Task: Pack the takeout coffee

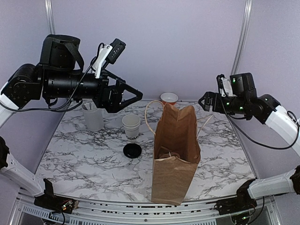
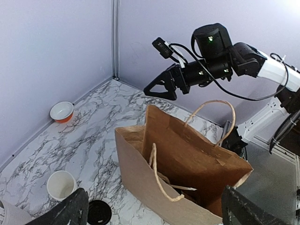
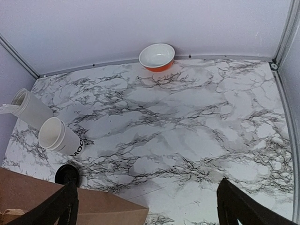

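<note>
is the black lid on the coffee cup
No, the black lid lies on the table beside the open paper cup.

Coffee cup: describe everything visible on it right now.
The coffee cup is a small white paper cup with black lettering low on its side. It stands upright and uncovered on the marble table, its inside looking white and empty. Its round black lid lies flat nearer the arms, apart from it. The white canister stands to its left, the brown paper bag to its right; neither touches it.
</note>
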Controlling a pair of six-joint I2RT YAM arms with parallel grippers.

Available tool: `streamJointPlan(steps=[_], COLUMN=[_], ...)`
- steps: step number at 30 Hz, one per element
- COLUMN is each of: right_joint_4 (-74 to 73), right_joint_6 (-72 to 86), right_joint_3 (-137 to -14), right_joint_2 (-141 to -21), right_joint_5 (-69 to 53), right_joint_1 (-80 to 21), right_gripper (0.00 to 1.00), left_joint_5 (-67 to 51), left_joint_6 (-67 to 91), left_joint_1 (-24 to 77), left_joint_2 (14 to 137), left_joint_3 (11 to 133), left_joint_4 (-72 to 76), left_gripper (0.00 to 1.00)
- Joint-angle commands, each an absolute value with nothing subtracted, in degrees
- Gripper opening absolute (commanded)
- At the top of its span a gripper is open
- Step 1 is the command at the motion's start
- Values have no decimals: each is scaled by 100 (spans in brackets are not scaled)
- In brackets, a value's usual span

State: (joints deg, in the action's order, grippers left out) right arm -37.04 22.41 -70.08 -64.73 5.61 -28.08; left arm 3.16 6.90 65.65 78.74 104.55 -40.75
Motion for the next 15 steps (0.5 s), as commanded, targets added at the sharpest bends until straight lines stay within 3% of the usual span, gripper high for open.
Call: streamJointPlan(steps=[1,9,10,12,15], right_joint_4=[-3446,-2489,-2314,-1700,-410], right_joint_6=[2329,2295,2246,2092,1790], right_joint_3=[-6851,-5828,-5654,-5057,-4033], right_joint_2=[-6301,-5968,-5904,-5676,-5207], right_joint_5=[1384,2638,2681,2818,3193], right_joint_1=[-2769,-2769,-2769,-2769,-2764], right_gripper=[100,100,98,84,82], left_joint_5=[1860,2193,2288,2369,2693], left_joint_6=[1021,2004,2105,2219,2559], left_joint_1=[6548,5366,5238,4972,4552], left_joint_2=[7684,7026,6846,6463,6026], left_joint_3=[10291,9005,8692,7905,6911], left_joint_4=[-3642,-3285,-3089,-2582,-2064], left_gripper=[99,99,99,99,99])
